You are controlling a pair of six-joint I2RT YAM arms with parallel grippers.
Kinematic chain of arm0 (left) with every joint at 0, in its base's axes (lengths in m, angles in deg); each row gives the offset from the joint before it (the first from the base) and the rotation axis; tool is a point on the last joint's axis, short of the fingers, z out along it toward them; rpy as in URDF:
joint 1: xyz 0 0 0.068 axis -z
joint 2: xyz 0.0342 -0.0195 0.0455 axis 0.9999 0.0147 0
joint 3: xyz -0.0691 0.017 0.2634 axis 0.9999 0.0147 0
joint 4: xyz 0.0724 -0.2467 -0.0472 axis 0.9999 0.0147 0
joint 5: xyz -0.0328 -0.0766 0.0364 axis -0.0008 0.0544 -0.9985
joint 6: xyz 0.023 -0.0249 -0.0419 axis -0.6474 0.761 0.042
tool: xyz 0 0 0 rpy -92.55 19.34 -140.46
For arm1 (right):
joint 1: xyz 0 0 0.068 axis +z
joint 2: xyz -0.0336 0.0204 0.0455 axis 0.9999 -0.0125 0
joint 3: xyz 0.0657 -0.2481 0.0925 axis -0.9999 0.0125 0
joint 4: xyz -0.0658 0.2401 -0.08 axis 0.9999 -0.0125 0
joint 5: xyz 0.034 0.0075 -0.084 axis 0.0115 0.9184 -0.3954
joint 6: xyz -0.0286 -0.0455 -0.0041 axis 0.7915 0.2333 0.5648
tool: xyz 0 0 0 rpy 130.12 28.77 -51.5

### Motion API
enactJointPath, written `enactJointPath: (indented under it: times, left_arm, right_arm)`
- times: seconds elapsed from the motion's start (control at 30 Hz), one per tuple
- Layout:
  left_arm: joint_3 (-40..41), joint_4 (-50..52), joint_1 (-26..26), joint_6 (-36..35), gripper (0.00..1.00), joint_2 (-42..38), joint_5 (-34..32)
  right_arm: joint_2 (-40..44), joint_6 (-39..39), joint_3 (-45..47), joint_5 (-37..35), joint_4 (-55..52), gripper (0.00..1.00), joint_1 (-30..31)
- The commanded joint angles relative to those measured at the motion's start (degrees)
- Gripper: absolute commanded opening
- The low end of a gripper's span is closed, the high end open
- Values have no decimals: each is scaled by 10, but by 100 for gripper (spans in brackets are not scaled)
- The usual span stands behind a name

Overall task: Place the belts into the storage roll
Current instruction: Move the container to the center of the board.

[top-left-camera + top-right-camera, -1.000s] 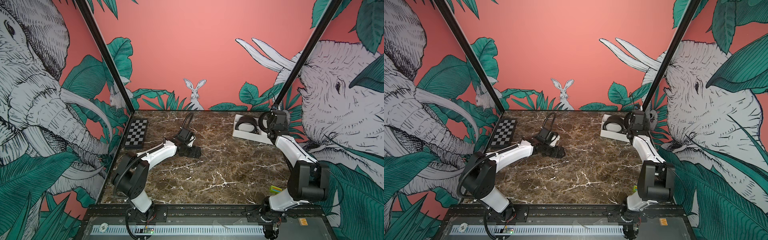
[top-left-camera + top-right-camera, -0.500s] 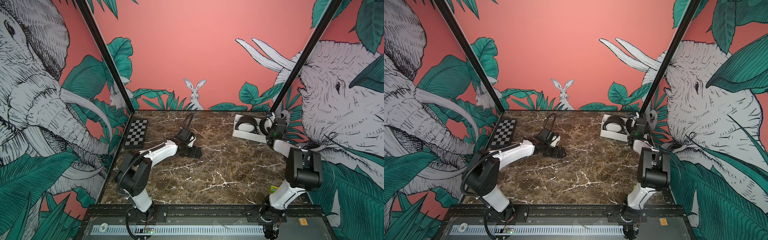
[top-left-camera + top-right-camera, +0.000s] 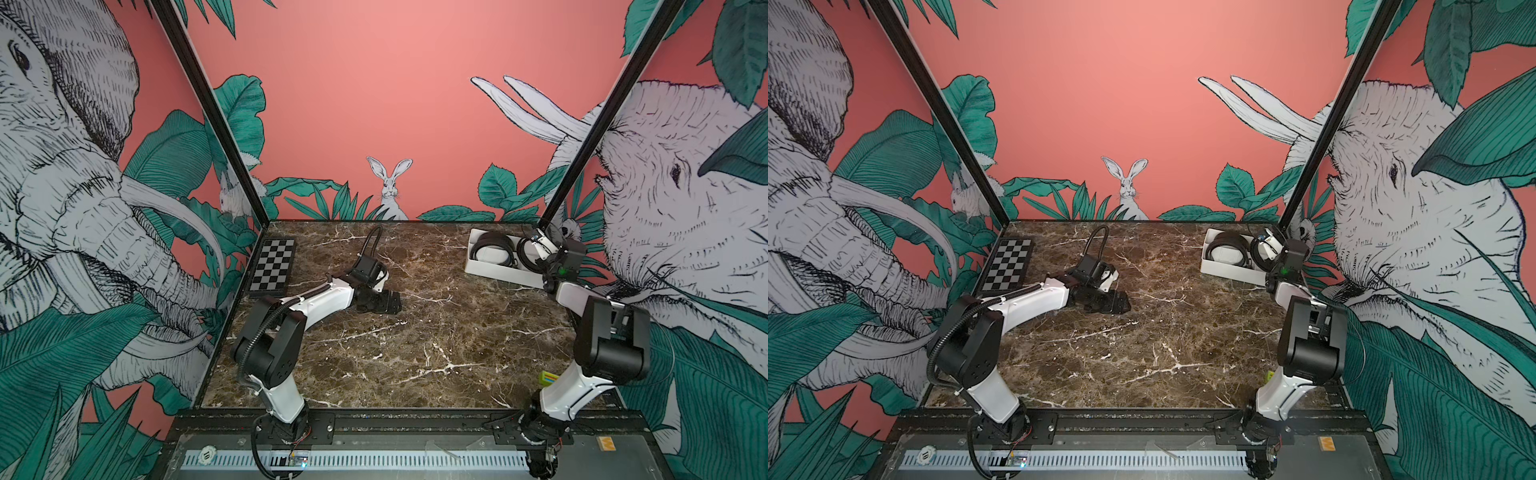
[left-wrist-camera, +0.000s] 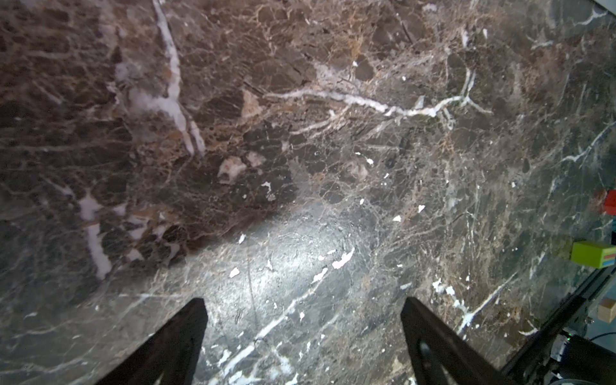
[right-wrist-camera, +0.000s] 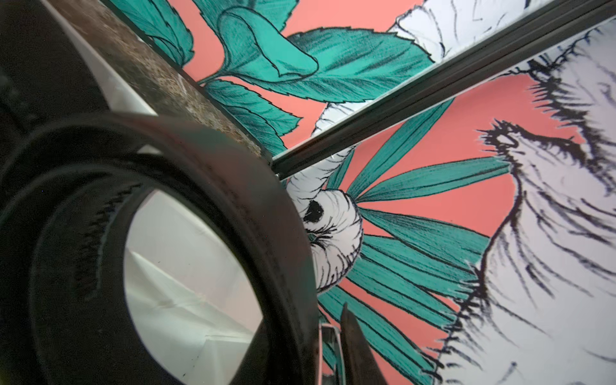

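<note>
Over in the tray [image 3: 494, 271], the right gripper [image 3: 534, 247] looks pinched on one coiled belt [image 5: 273, 233], with a second belt [image 3: 508, 255] beside it, while the left gripper [image 4: 301, 306] gapes over bare marble [image 4: 300, 150]; these are light, springy straps, likely best nipped across the band.

Two arms, same build.

Left arm [image 3: 324, 299], left of frame in both top views:
- glossy white moulded link shells
- chunky matte-black joint housings, rounded ends
- ribbed black cable hose [image 3: 259, 330] loops outside shoulder housing, white tie near base
- second hose [image 3: 367, 247] arches over boxy black wrist block

Left claw [image 4: 302, 301], seen in wrist view: fingers [image 4: 173, 346] dark, flat-sided, tapering to blunt tips.

Right arm [image 3: 611, 340], right of frame:
- same white shells
- big black elbow housing with rounded end
- small green light [image 3: 562, 271] on black wrist block
</note>
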Motion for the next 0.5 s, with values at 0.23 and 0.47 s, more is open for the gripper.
enactJointPath:
  times: [0.23, 0.47]
  left_arm:
    - [5, -10, -5, 7, 95, -11, 5]
    - [11, -9, -5, 11, 96, -19, -1]
  right_arm:
    - [106, -36, 70, 189, -105, 0, 13]
    - [95, -8, 88, 21, -23, 0, 58]
